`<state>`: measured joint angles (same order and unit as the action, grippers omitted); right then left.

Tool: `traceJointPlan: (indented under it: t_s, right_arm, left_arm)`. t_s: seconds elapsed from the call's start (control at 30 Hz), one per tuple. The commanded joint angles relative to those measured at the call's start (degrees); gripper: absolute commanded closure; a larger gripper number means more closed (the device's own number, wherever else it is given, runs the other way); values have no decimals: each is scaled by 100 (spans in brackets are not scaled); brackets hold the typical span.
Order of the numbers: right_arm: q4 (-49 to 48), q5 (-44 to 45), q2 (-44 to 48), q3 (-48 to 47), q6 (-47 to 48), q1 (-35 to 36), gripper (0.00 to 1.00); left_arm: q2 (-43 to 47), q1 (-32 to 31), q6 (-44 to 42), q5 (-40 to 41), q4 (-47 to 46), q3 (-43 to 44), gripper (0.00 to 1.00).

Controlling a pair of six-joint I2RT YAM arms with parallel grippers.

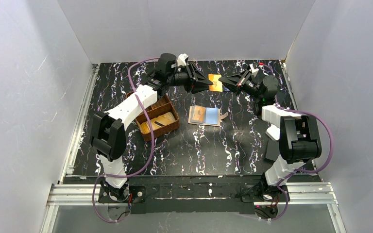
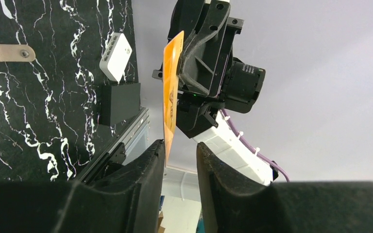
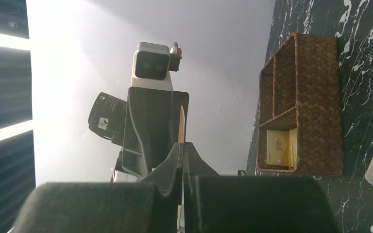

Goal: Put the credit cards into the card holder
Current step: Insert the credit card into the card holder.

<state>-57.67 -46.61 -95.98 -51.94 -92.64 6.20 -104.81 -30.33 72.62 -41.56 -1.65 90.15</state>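
An orange credit card (image 1: 215, 83) hangs in the air over the back of the table, between both grippers. My right gripper (image 1: 227, 82) is shut on its right edge; in the right wrist view the card (image 3: 181, 124) shows edge-on between the closed fingers (image 3: 182, 145). My left gripper (image 2: 180, 145) has its jaws apart around the card's other edge (image 2: 171, 87), which lies against one fingertip (image 2: 158, 150). The card holder (image 1: 205, 116) lies open on the table's middle, a pale blue card in it. More tan cards (image 1: 158, 121) lie in the woven tray.
The brown woven tray (image 1: 171, 104) stands left of the card holder, under the left arm. A white box (image 1: 273, 132) and a black plate (image 1: 272, 150) lie by the right arm's base. White walls enclose the table on three sides.
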Motion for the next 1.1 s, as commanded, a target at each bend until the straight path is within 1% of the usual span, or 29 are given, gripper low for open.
traceJointPlan:
  t_s: [0.0,0.07,0.17,0.2,0.23,0.27,0.3,0.33,0.37,0.4,0.43,0.47,0.53,0.6,0.63,0.67,0.8,0.83,0.9,0.93,1.07]
  right_arm:
    - [-427,-77,187,-170,46,67,99]
    - [-453,-117,141,-220,97,127,99]
    - [-524,-134,56,-242,139,180,99]
    - [-413,-200,34,-264,226,176,99]
    - [-87,-264,30,-297,440,158,91]
    - [631,-311,61,-401,903,136,77]
    - [1902,-307,98,-617,1737,94,64]
    - [3507,-169,107,-935,2874,66,54]
    - [5134,232,58,-1392,4625,66,48]
    - [6440,766,-72,-1802,5621,81,44]
    - [7196,1219,-208,-2044,6260,125,41]
    - [7415,1441,-359,-2112,6553,142,40]
    - [7300,1421,-529,-2059,6681,152,40]
    - [7124,1152,-824,-2043,6768,210,42]
    - [7163,1093,-961,-2065,6810,234,48]
    - [7197,1082,-1044,-2074,6831,253,58]
    - [6899,932,-1385,-1994,6632,407,84]
    - [6862,957,-1375,-1995,6639,466,89]
    - [6745,1043,-1331,-1868,6632,522,95]
    - [6615,1025,-1329,-1773,6582,523,97]
    - [6447,1057,-1475,-1587,6616,523,99]
  left_arm:
    - [-106,8,-193,-89,12,400,74]
    - [-134,3,-409,8,101,398,81]
    - [-39,0,-999,213,381,321,100]
    - [28,-2,-1331,356,617,305,100]
    - [62,-4,-1684,457,957,350,100]
    - [36,0,-2123,596,1479,501,100]
    - [-63,-4,-2598,821,2144,748,100]
    - [-202,-33,-3100,1115,2950,1039,100]
    - [-338,-65,-3494,1324,3516,1288,100]
    - [-447,-77,-3825,1526,3962,1334,100]
    - [-511,-80,-3993,1699,4083,1256,100]
    - [-578,-67,-4092,1760,4082,1152,100]
    - [-821,-66,-4215,1674,4091,1176,100]
    - [-1121,-61,-4260,1574,4079,1317,100]
    - [-1309,-49,-4287,1452,4096,1441,100]
    - [-1522,-32,-4334,1277,4150,1624,100]
    - [-2040,-17,-4544,868,4193,2020,100]
    - [-2105,-5,-4580,842,4206,2048,100]
    - [-2199,36,-4667,710,4195,2071,100]
    - [-2226,54,-4690,679,4201,2057,100]
    - [-2200,71,-4794,363,4088,1840,100]
